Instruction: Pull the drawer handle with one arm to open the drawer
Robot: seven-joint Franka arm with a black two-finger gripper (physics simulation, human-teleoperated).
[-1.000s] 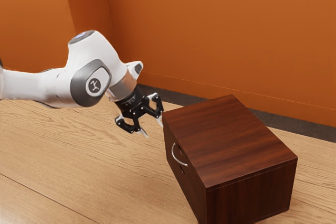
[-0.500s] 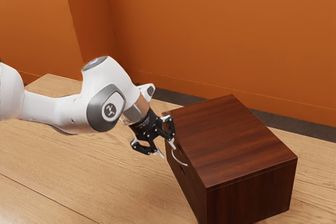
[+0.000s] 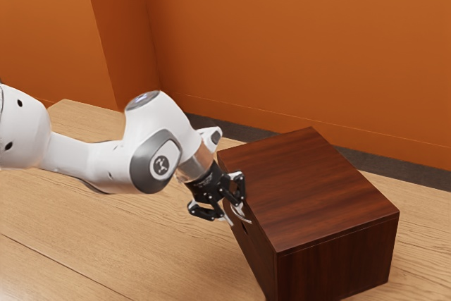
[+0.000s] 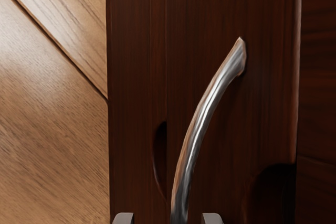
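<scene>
The black two-finger claw [image 3: 228,206] is open at the front face of the dark brown wooden drawer box [image 3: 310,195]. Its fingertips [image 4: 123,218] straddle the curved silver metal handle [image 4: 198,127] on that front without clamping it. The drawer sits flush in the box.

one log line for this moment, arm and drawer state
phase: at handle | gripper: open, fingers either side of handle, not clamped | drawer: front flush, not pulled out | next: probably close, then pull

Dark wood-grain drawer [image 4: 136,77], silvery handle [image 4: 202,124]
</scene>
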